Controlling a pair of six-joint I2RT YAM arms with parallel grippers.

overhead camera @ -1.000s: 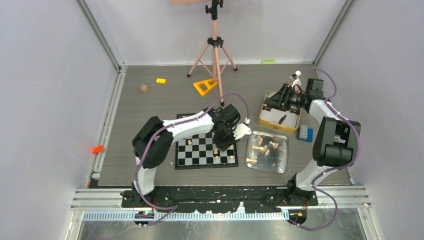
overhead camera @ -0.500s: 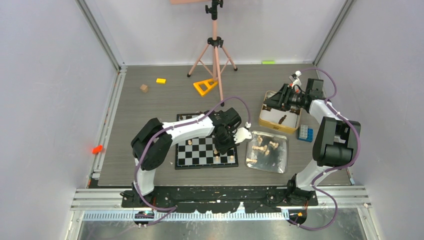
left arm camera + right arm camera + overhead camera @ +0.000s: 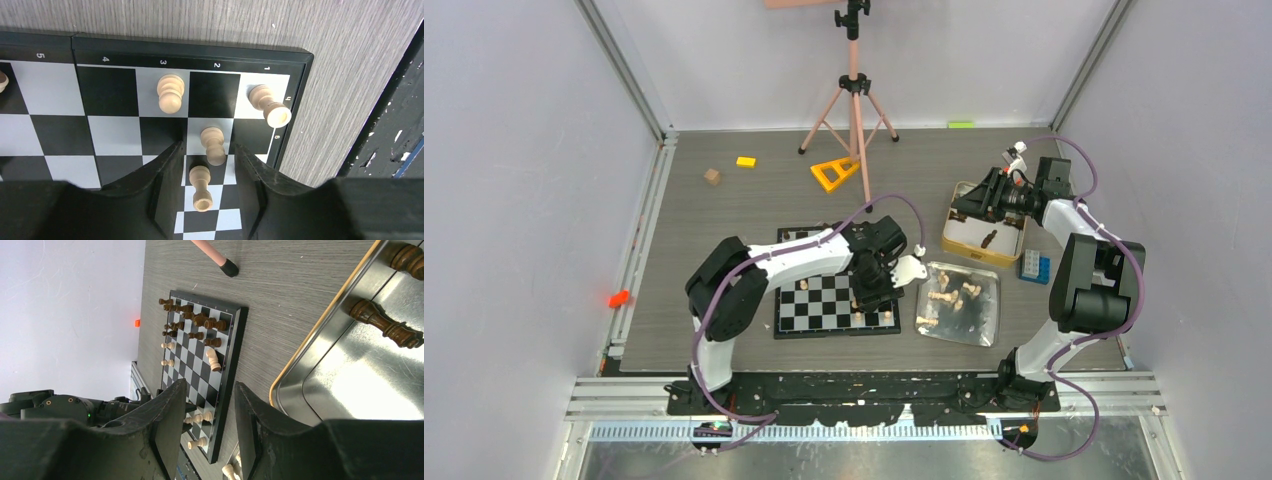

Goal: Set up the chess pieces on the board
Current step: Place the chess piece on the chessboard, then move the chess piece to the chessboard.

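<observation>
The board (image 3: 819,305) lies at the table's middle, also in the left wrist view (image 3: 50,90) and the right wrist view (image 3: 227,345). My left gripper (image 3: 864,297) hovers over its near right corner. Its jaws (image 3: 208,148) are open around a light piece (image 3: 201,187) that shows its hollow top, touching neither finger. Other light pieces (image 3: 170,93) (image 3: 215,145) stand close by, and a rook stands at the corner. Dark pieces (image 3: 192,320) crowd the board's far end. My right gripper (image 3: 972,205) is open and empty (image 3: 210,387) over the gold-rimmed tin (image 3: 1014,256), which holds dark pieces (image 3: 382,325).
A silver tray (image 3: 989,325) with several light pieces sits right of the board. A blue block (image 3: 1033,266) lies by the tin. A pink tripod (image 3: 854,95), a yellow triangle block (image 3: 835,173), a yellow block (image 3: 745,161) and a wooden block (image 3: 712,177) are at the back. A red object (image 3: 618,298) lies at the left edge.
My left gripper has moved a little nearer along the board's right side, down over the near right corner. The right arm has not moved.
</observation>
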